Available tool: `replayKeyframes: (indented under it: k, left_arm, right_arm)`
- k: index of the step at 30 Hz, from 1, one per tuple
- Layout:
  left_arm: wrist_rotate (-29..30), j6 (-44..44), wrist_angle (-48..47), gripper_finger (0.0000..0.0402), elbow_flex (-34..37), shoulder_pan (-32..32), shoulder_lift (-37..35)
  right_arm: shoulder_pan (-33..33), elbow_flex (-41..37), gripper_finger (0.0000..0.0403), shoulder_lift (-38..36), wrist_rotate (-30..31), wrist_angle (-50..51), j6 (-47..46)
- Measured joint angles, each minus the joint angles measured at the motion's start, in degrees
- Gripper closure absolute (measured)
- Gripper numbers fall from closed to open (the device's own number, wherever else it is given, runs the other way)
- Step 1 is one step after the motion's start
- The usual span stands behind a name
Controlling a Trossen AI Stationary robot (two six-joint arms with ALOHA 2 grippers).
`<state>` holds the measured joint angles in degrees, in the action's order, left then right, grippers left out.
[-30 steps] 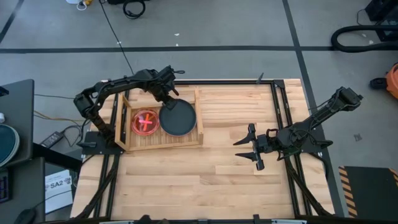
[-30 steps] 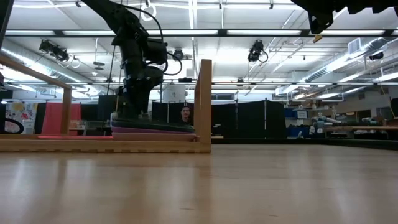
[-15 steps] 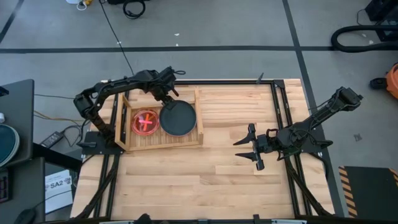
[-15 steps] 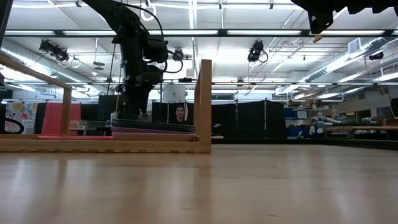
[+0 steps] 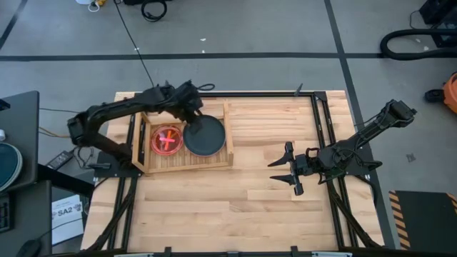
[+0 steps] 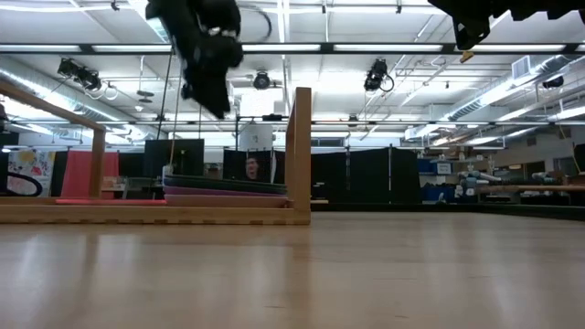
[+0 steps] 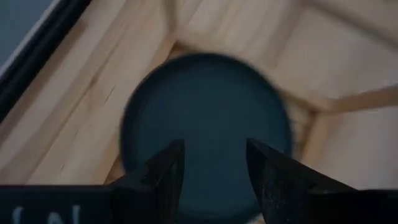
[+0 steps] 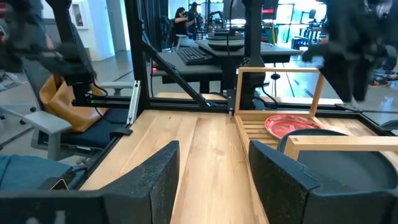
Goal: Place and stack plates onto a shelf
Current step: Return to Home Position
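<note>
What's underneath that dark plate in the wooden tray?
From table height, a purple plate shows its edge beneath the dark plate. From above, the dark plate hides everything below it, so the full stack cannot be counted.

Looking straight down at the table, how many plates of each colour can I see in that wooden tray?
Red plate: 1
Dark plate: 1
Total: 2 seen from above; any plates lying under these are hidden in that view.
</note>
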<state>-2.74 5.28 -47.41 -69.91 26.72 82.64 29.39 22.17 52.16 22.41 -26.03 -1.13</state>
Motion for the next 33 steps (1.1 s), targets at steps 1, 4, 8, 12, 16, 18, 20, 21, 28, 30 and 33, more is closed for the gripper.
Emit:
replayKeyframes:
  k: [1,4,8,12,16,18,20,21,28,30,33]
  left_arm:
    - [0.01,0.00,0.06,0.0225,0.00,-1.09,-1.46]
    - [0.02,0.06,1.50,0.0225,0.00,-4.35,-5.94]
    - [0.02,0.04,1.48,0.0225,0.00,-7.96,-12.94]
    - [0.14,0.02,1.17,0.0225,0.00,-11.06,-21.26]
    - [0.13,-0.01,0.67,0.0225,0.00,-14.56,-29.90]
    - [0.13,0.00,0.18,0.0225,0.00,-16.70,-33.90]
    - [0.14,-0.02,-1.08,0.0225,0.00,-19.10,-37.58]
    - [0.14,0.00,-1.25,0.0225,0.05,-20.39,-39.27]
    - [0.14,-0.44,10.72,0.0225,13.88,-27.54,-51.74]
    - [0.13,-1.23,15.26,0.0225,19.53,-28.57,-55.33]
    - [0.09,-2.66,21.66,0.0225,27.71,-29.34,-60.46]
  right_arm:
    - [0.00,0.00,0.0204,0.00,0.00,0.01,0.00]
    - [0.00,0.00,0.0204,0.00,0.00,-0.01,0.00]
    - [0.00,0.00,0.0204,0.01,0.17,-0.03,0.00]
    - [0.00,0.00,0.0204,0.00,0.22,-0.04,0.00]
    - [0.00,0.00,0.0204,0.00,0.26,-0.04,0.00]
    - [0.00,0.00,0.0204,0.02,0.28,-0.01,0.00]
    - [0.00,0.00,0.0204,0.01,0.39,-0.04,0.00]
    - [0.00,0.00,0.0204,0.00,0.40,-0.03,0.01]
    - [0.00,0.00,0.0204,0.00,0.41,-0.01,0.00]
    - [0.00,0.00,0.0204,0.02,0.56,-0.10,0.02]
    - [0.00,0.00,0.0204,0.00,0.63,-1.36,0.00]
